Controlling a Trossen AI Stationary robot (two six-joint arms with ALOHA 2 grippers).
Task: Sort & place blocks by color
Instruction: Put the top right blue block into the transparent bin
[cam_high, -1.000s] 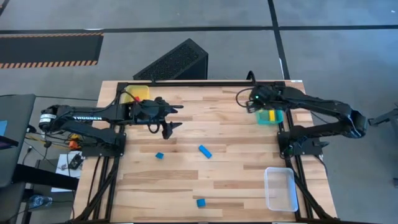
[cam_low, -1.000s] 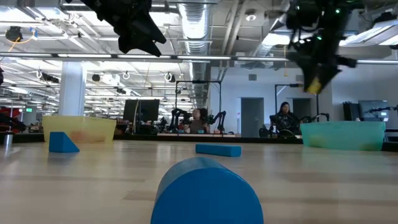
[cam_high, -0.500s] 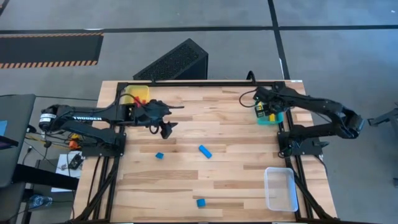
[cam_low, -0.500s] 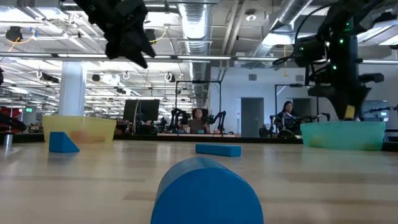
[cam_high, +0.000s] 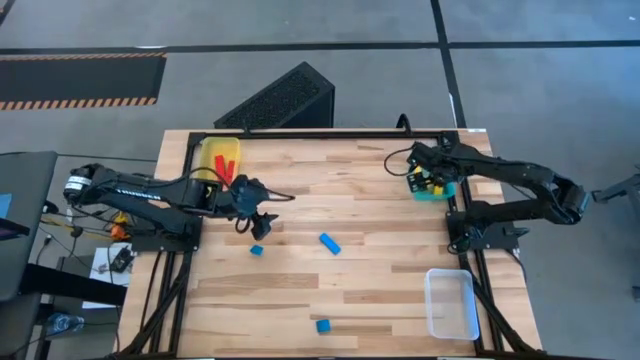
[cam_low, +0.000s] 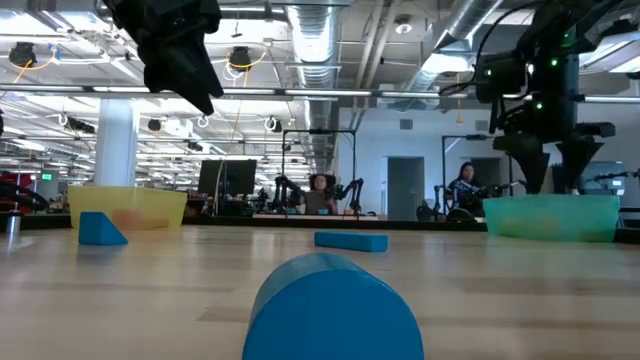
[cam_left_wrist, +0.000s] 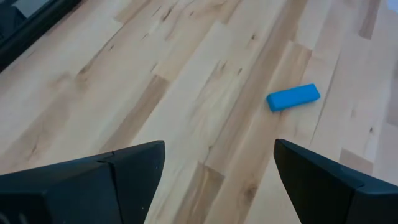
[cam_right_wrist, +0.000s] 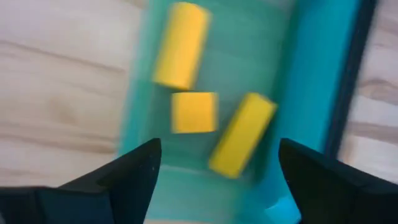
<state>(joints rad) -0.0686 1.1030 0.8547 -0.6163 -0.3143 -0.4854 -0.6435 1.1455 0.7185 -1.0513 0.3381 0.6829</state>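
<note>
Right gripper (cam_right_wrist: 214, 177), fingers spread and empty, hangs over the teal tray (cam_high: 436, 190) at the table's 2 o'clock; three yellow blocks (cam_right_wrist: 194, 112) lie inside. Left gripper (cam_left_wrist: 217, 165), likewise spread, hovers left of centre (three blue blocks (cam_high: 329, 243) remain on the table (cam_high: 380, 270)).

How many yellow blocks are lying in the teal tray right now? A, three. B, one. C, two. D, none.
A: the right wrist view shows three yellow blocks lying in the teal tray, two bars and a cube between them, with the right tool open above them and holding nothing.
</note>
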